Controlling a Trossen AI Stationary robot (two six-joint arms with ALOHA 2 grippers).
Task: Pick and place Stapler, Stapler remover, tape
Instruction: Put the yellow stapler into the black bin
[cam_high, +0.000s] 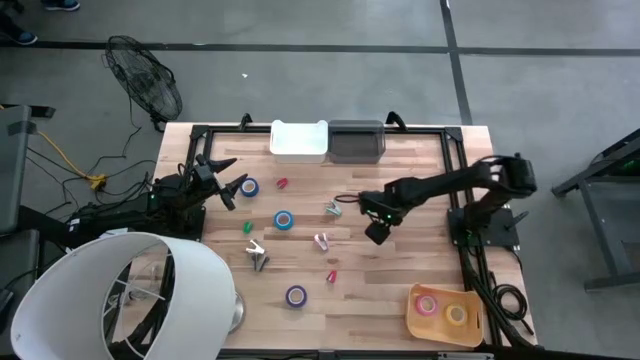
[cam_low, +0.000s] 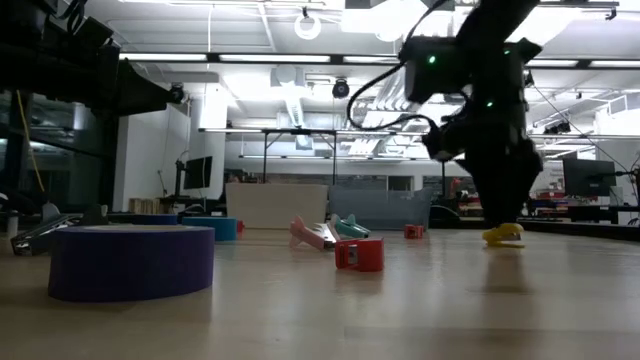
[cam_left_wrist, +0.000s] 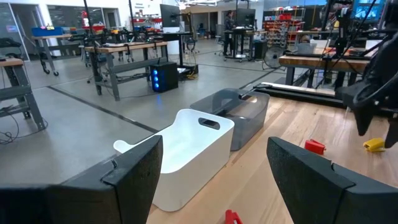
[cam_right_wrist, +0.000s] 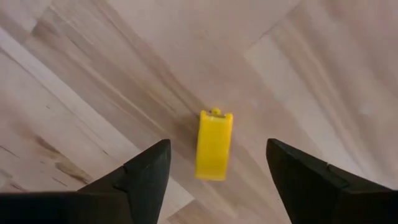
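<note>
Wood-plank table (cam_high: 400, 300) — scattered tapes, staplers, grey concrete floor (cam_high: 560, 60), workshop benches (cam_left_wrist: 118, 50) beyond

place: workshop/lab | evidence: workbenches (cam_left_wrist: 118, 46) across concrete floor (cam_left_wrist: 93, 124), ceiling strip lights (cam_low: 210, 57), floor fan (cam_high: 145, 78)

The left hand (cam_left_wrist: 211, 171) stands with fingers (cam_left_wrist: 134, 168) spread wide, empty. Beyond them a white bin (cam_left_wrist: 186, 146) sits touching a grey bin (cam_left_wrist: 239, 112) along the counter (cam_left_wrist: 292, 134) edge. A red staple remover (cam_left_wrist: 314, 147) and a yellow piece (cam_left_wrist: 374, 145) lie near the other arm (cam_left_wrist: 373, 87).
</note>
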